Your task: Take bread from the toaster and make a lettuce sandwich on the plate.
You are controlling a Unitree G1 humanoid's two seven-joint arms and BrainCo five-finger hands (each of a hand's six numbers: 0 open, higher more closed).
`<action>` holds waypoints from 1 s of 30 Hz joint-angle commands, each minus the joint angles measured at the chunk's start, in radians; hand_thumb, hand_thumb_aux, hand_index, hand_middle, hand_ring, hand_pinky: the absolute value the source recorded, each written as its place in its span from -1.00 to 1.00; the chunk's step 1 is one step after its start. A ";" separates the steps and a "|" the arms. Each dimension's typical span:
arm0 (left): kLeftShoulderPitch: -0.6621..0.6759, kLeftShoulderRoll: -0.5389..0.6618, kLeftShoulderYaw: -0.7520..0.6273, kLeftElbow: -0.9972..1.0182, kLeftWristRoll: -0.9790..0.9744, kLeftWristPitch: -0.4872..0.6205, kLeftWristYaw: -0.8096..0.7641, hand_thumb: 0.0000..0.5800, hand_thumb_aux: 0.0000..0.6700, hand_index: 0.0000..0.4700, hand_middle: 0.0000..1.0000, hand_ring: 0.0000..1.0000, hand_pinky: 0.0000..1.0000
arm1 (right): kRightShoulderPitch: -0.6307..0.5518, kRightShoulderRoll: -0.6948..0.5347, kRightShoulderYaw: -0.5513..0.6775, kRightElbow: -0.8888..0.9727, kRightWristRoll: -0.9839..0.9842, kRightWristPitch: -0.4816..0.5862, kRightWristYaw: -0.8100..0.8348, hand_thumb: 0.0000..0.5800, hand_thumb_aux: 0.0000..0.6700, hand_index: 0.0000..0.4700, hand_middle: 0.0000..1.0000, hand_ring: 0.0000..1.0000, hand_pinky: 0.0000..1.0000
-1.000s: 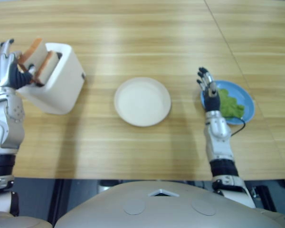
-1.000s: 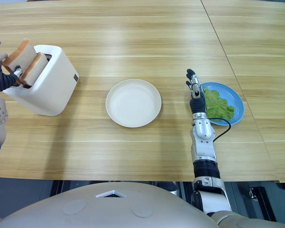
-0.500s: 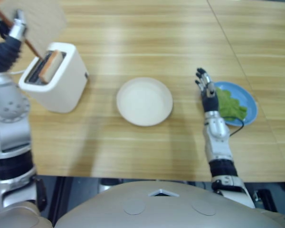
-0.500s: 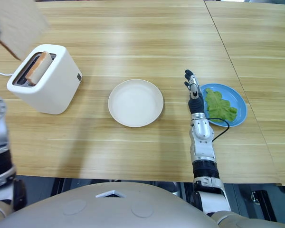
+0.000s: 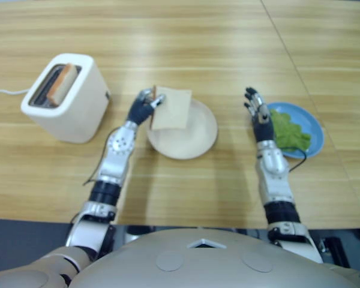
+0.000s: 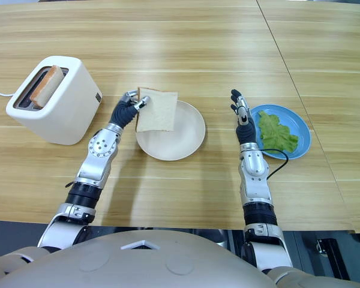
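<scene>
- left hand (image 6: 125, 111): arm extended forward from near edge of light wooden table (image 6: 186, 36), fingers pinched on pale square slice of bread (image 6: 158, 111)
- right hand (image 6: 240, 112): forearm pointing straight ahead, fingers straight, empty

A white toaster (image 6: 51, 105) near the table's (image 6: 180, 42) left edge holds a toasted slice (image 6: 48, 86), a pale slice (image 6: 157, 111) hangs tilted over the central cream plate's (image 6: 186, 141) left rim, and lettuce (image 6: 273, 132) lies rightward.
</scene>
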 commanded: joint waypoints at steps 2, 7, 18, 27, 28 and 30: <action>-0.045 -0.012 -0.033 0.165 0.042 -0.048 -0.013 1.00 1.00 0.96 1.00 1.00 1.00 | 0.008 -0.005 -0.002 -0.015 -0.003 0.018 -0.002 -1.00 -1.00 -1.00 -1.00 -1.00 -1.00; -0.077 -0.013 -0.052 0.228 0.077 -0.075 -0.011 1.00 1.00 0.96 1.00 1.00 1.00 | 0.010 -0.006 0.000 -0.019 -0.004 0.023 -0.001 -1.00 -1.00 -1.00 -1.00 -1.00 -1.00; -0.017 0.188 -0.236 -0.148 0.654 0.215 0.168 -1.00 -1.00 -1.00 -1.00 -1.00 -1.00 | 0.015 -0.010 0.005 -0.039 -0.008 0.030 0.002 -1.00 -1.00 -1.00 -1.00 -1.00 -1.00; 0.100 0.297 -0.112 -0.703 0.885 0.336 0.195 -1.00 -1.00 -1.00 -1.00 -1.00 -1.00 | 0.031 -0.013 0.014 -0.083 -0.029 0.036 -0.004 -1.00 -1.00 -1.00 -1.00 -1.00 -1.00; 0.108 0.298 -0.098 -0.726 0.889 0.327 0.215 -1.00 -1.00 -1.00 -1.00 -1.00 -1.00 | 0.033 -0.017 0.012 -0.093 -0.036 0.033 -0.007 -1.00 -1.00 -1.00 -1.00 -1.00 -1.00; 0.122 0.292 -0.089 -0.739 0.889 0.302 0.248 -1.00 -1.00 -1.00 -1.00 -1.00 -1.00 | 0.037 -0.039 0.007 -0.121 -0.082 0.017 -0.029 -1.00 -1.00 -1.00 -1.00 -1.00 -1.00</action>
